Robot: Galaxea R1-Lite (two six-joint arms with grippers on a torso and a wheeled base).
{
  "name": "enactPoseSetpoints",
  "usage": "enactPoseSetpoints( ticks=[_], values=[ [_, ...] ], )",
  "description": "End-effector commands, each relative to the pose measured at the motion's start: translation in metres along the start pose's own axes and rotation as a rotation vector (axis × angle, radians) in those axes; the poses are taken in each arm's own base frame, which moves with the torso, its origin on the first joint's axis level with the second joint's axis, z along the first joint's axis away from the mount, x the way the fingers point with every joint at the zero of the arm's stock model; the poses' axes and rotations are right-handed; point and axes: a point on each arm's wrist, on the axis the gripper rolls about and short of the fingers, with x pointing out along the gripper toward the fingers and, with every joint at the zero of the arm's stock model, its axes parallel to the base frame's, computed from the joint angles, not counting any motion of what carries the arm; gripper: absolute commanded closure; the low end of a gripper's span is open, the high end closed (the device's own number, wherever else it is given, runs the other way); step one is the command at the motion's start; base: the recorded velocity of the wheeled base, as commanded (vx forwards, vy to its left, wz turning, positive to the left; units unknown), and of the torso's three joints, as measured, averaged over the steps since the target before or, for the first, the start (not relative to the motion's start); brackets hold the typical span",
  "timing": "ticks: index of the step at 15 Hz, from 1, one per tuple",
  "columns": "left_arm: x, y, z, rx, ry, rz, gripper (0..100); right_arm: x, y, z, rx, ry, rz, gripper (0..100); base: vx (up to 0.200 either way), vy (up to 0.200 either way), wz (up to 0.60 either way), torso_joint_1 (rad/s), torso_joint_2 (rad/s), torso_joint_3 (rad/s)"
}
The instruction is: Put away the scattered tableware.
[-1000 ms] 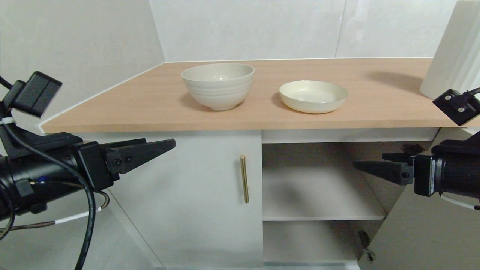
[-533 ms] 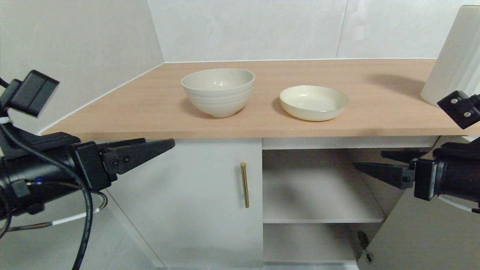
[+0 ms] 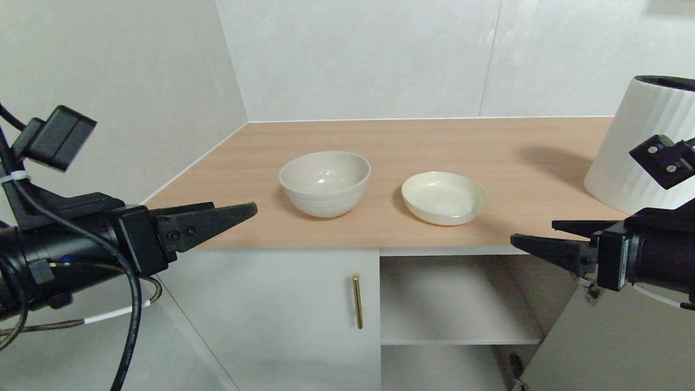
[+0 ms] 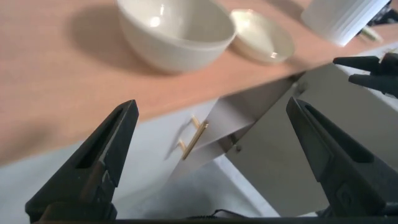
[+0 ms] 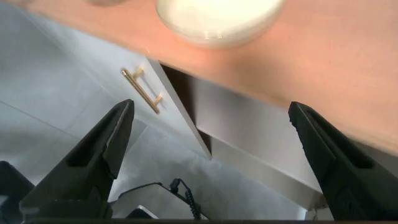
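**Head view.**
- Wooden surface [image 3: 412, 141]: set in a corner of pale walls.
- Deep bowl [image 3: 324, 183]: upright near the middle of the surface, toward its front edge.
- Shallow dish [image 3: 444, 197]: upright at 3 o'clock of the deep bowl, just beside it and not touching.
- Ribbed container [image 3: 630, 152]: white, at the 3 o'clock end of the surface, well apart from the shallow dish.
- Cabinet door [image 3: 282, 315]: shut, below the front edge at 6 to 7 o'clock of the deep bowl. Carries a vertical brass handle [image 3: 357, 300].
- Open compartment [image 3: 450, 293]: at 6 o'clock of the shallow dish, with one shelf [image 3: 461, 341] inside.
- Left tool [image 3: 234, 207]: at 9 o'clock of the deep bowl, off the surface's front edge. Points toward 3 o'clock and holds nothing.
- Right tool [image 3: 535, 232]: at 4 o'clock of the shallow dish. Points toward 9 o'clock and holds nothing.

**Left wrist view.**
- Left tool [image 4: 211, 104]: fingers spread wide, with nothing between them.
- Beyond it: deep bowl [image 4: 177, 31] on the surface [image 4: 56, 68], shallow dish [image 4: 261, 37] just beside it, ribbed container [image 4: 345, 18] farther on.
- Brass handle [image 4: 193, 137]: under the surface's edge.
- Right tool [image 4: 348, 68]: farther off, beside the open cabinet.

**Right wrist view.**
- Right tool [image 5: 210, 104]: fingers spread wide, empty.
- Shallow dish [image 5: 217, 18]: on the surface [image 5: 323, 68], near its edge.
- Under that edge: brass handle [image 5: 142, 90], with the open compartment [image 5: 249, 124] beside it.
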Motion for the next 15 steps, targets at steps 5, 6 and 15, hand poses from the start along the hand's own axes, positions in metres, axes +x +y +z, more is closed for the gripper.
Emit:
enactPoseSetpoints(
  ticks=[5, 6, 15],
  values=[
    [0.002, 0.001, -0.001, -0.004, 0.009, 0.002, 0, 0.002, 0.000, -0.001, 0.000, 0.006, 0.000, 0, 0.000, 0.000, 0.00, 0.194, -0.47, -0.292],
    [0.003, 0.002, -0.001, -0.004, 0.010, 0.003, 0, 0.002, 0.000, -0.001, 0.000, 0.009, 0.001, 0, 0.000, 0.000, 0.00, 0.198, -0.48, -0.290],
    [0.016, 0.000, 0.032, -0.047, 0.104, 0.106, 0, 0.083, -0.013, 0.044, 0.053, 0.062, -0.165, 0, 0.000, 0.000, 0.00, 0.028, -0.06, -0.036]
  ],
)
